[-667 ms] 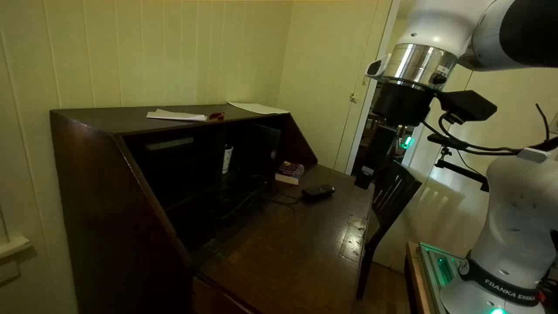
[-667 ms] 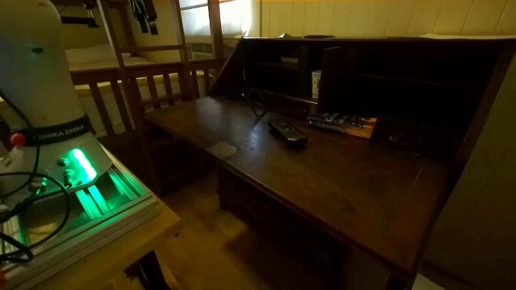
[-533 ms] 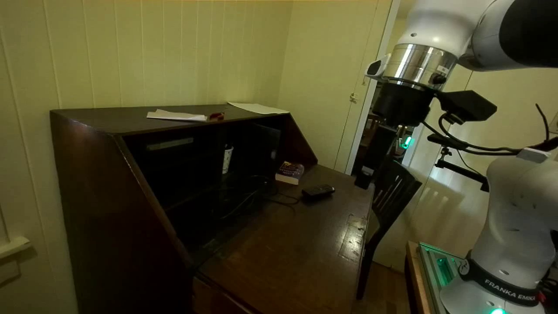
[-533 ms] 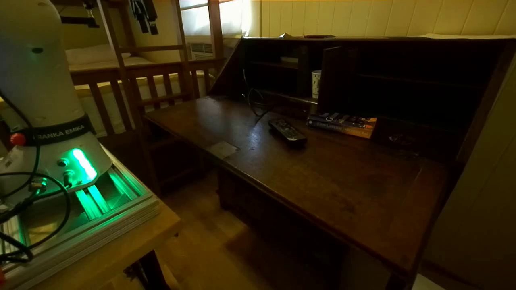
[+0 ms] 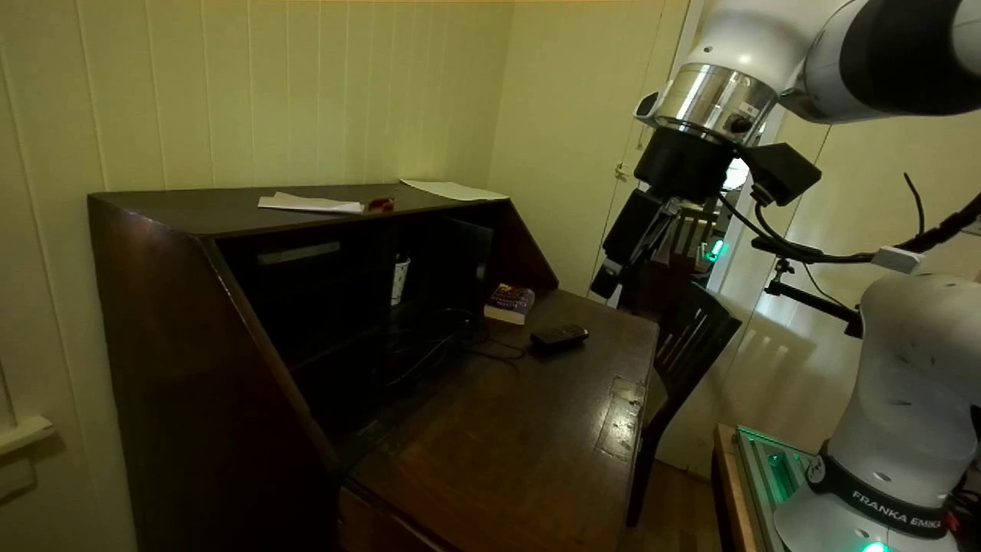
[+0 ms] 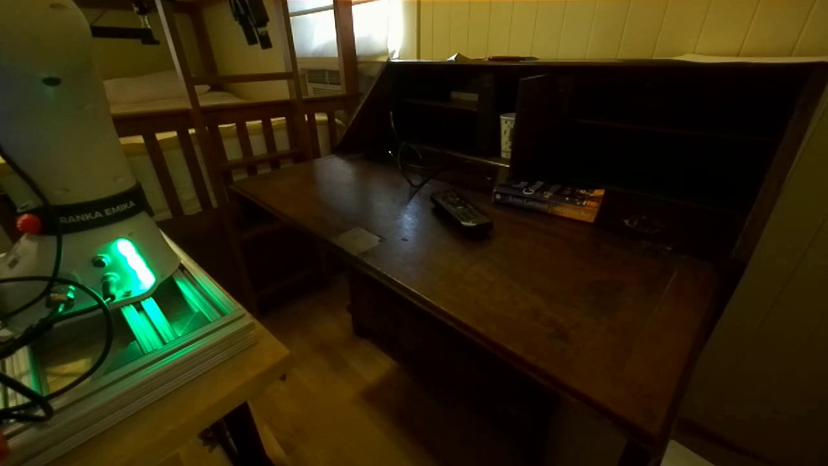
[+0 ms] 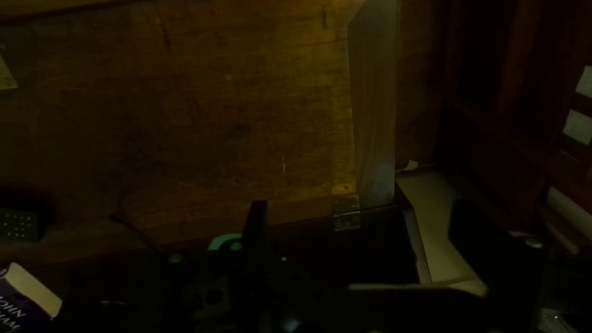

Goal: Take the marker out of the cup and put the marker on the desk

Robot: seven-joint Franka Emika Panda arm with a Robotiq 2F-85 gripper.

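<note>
Gripper [image 7: 360, 210] parted, nothing held, well apart from cup [image 5: 399, 282], which stands upright farther in, on inner shelf [image 6: 466, 156] of desk [image 5: 490, 437]. Marker indistinct, presumably near-vertical in cup; reach likely runs inward.

Free air separates the black two-fingered gripper [image 5: 611, 278] from the dark brown wooden desk [image 5: 521, 429]; below gripper height, a black oblong remote [image 5: 559, 336] and a purple-covered book [image 5: 510, 303] lie without obstructing passage.

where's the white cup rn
In an exterior view, the white cup stands on a shelf in the desk, just left of a dark upright panel, above the book.
</note>
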